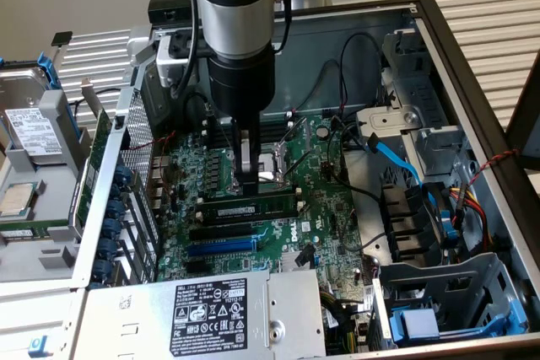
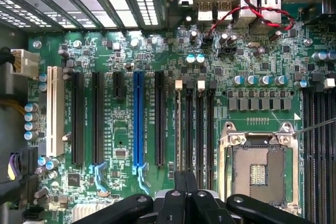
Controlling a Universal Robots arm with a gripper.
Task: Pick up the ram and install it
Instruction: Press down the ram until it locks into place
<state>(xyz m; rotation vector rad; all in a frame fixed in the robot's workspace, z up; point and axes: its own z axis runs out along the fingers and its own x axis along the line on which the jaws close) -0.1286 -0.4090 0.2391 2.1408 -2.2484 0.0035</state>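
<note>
One robot arm reached straight down into an open desktop computer case, its hand lowered onto the green motherboard beside the CPU socket. The hand's fingers were drawn fully together, and they met the top edge of the ram, a long thin stick with a white label that lay along the memory slots just in front of the socket, toward the power supply. From the outside camera the fingers appeared to touch the stick near its middle without pinching it, and it stood in its slot. In the wrist camera the dark fingers pressed together directly over the narrow memory slots beside the socket.

Judging by this, the stick was not grasped, and the seating of the stick in its slot with the end clips latched was not visibly done.

Room to move was tight. The socket's raised metal frame stood right beside the hand on one side, and the long black and blue expansion slots ran close beyond the stick on the other. A loose blue cable and bundled wires hung farther from the socket toward the drive bays, well apart from the hand. Open space lay directly above.
</note>
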